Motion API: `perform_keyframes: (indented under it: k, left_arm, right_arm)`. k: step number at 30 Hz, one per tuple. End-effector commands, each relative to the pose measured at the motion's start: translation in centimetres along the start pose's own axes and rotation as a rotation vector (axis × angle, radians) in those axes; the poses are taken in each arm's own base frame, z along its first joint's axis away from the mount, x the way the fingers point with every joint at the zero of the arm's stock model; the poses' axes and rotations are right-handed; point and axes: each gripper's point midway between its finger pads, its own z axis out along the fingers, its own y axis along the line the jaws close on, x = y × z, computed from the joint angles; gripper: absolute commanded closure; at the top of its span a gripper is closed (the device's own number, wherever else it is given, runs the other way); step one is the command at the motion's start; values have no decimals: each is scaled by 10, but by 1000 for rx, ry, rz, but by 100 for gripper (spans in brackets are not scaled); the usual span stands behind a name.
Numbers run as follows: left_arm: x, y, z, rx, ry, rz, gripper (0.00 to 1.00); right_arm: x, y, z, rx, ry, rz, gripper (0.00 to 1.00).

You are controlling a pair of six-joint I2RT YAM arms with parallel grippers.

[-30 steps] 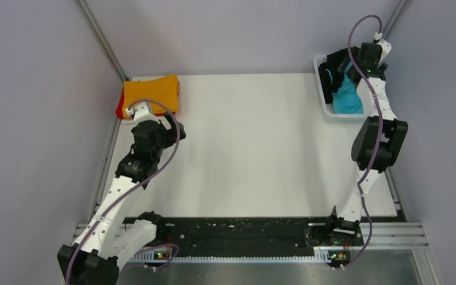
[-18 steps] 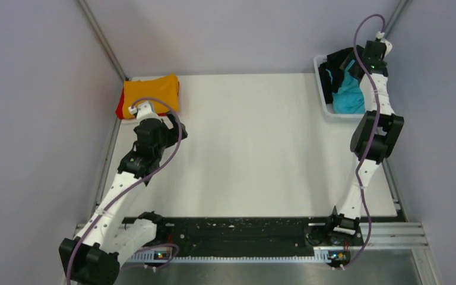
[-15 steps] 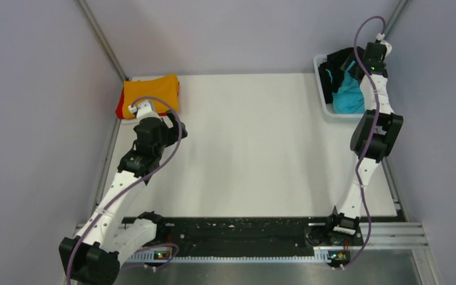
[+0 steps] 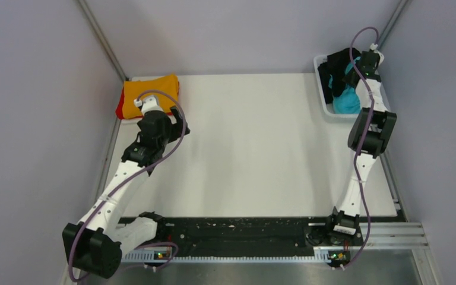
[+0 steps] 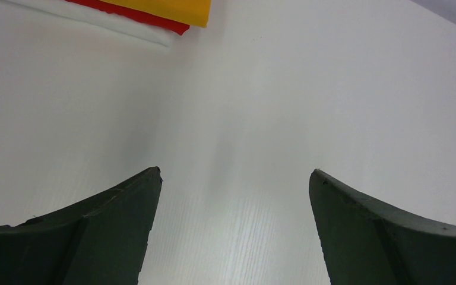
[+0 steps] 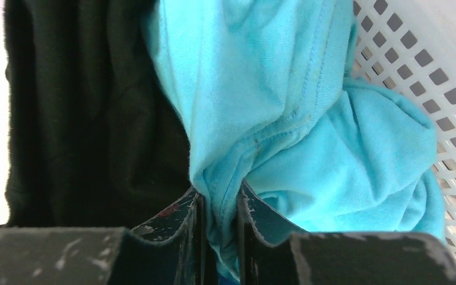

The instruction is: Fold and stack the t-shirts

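Over in the far corner, the right gripper [image 6: 217, 208] is down in the white mesh basket [image 6: 427, 71], its jaws pressed in on a fold of the turquoise t-shirt [image 6: 285, 119], which bunches up just ahead of the fingertips and to their right. The black t-shirt [image 6: 83, 119] lies directly to the left of the jaws, touching the turquoise one. The left gripper [image 5: 234, 178] hangs over the bare table [image 5: 273, 89] with its jaws spread wide and nothing between them. Ahead and to their left lies the folded orange t-shirt [image 5: 178, 7], on top of the red t-shirt [image 5: 154, 20].
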Motion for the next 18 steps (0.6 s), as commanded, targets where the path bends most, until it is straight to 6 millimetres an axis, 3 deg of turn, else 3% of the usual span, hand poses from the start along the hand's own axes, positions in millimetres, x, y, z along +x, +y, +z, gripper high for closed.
perform_keyframes:
  k: [1,5,12,18]
  left_arm:
    - [-21,-11,-4,37,-51,0,1]
    - [-21,-13,-3,47,-51,-3,1]
    - [-17,-10,-5,46,-52,-8,1]
    - [-20,-13,-6,63,-66,-13,1]
  right_arm:
    - [-75,20,-37,-48,-180,-13,82]
    - [-98,25,-61,-57,-232,-46,100]
    - [-119,35,-96,-96,-274,-107,100]
    - [-157,55,-144,-156,-367,-125,100]
